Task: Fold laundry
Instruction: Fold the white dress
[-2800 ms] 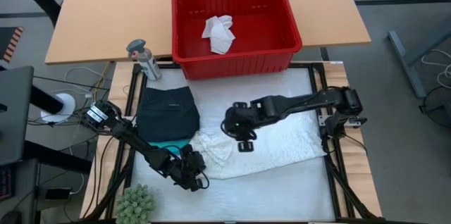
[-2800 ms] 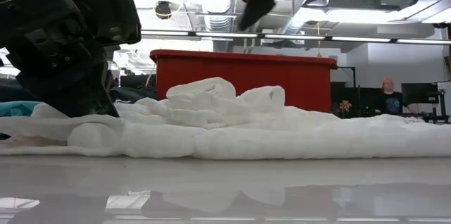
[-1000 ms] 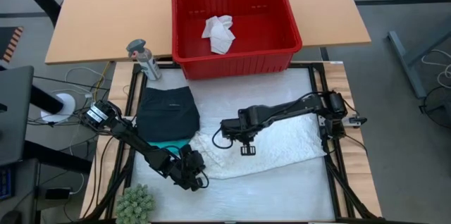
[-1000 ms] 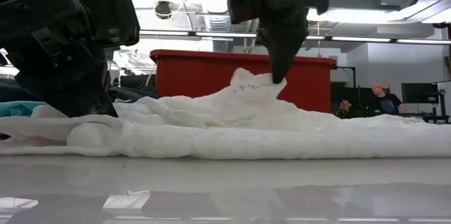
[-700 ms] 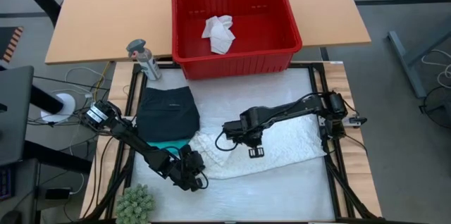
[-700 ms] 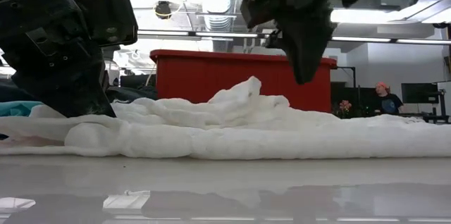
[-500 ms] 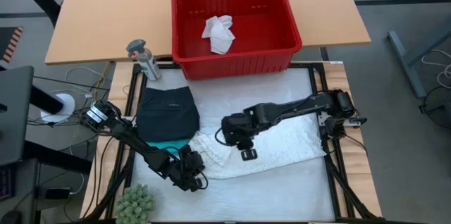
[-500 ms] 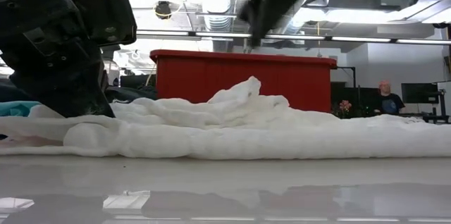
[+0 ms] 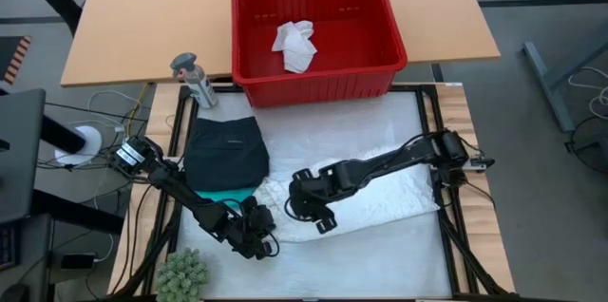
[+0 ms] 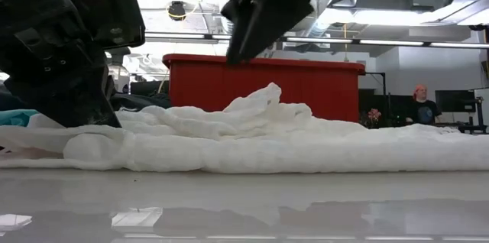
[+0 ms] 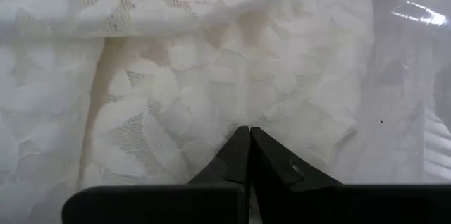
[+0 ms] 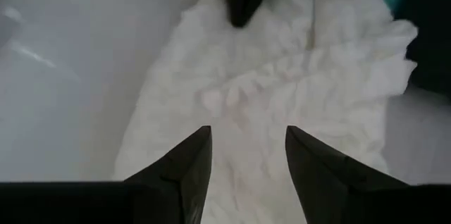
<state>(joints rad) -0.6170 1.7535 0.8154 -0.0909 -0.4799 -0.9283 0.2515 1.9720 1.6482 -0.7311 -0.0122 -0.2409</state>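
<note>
The big white cloth [image 9: 380,193] lies flat on the table [image 9: 380,254], in front of the red basket [image 9: 318,31]. It is long from side to side, and it reaches from near the right arm's base over to the dark shorts [image 9: 226,150] and the bit of teal cloth [image 9: 228,193] under them. One more small white cloth [image 9: 294,44] sits inside the basket.

The right gripper [image 9: 318,209] hangs over the left end of the big white cloth. In the right wrist view its two fingers [image 12: 190,164] stand apart with only bumpy cloth showing below them, so it holds nothing. The low view shows it up in the air above a little hump in the cloth [image 10: 263,98].

The left gripper [image 9: 255,234] is down low at the cloth's left corner, near the fuzzy green plant [image 9: 180,273]. Its fingers [image 11: 243,155] are pressed tight together, tips on the cloth (I cannot tell if a bit of cloth is pinched in them).

Both grippers are at the same left end. I think the next fold must carry that end toward the far right end, along the long way of the cloth.
</note>
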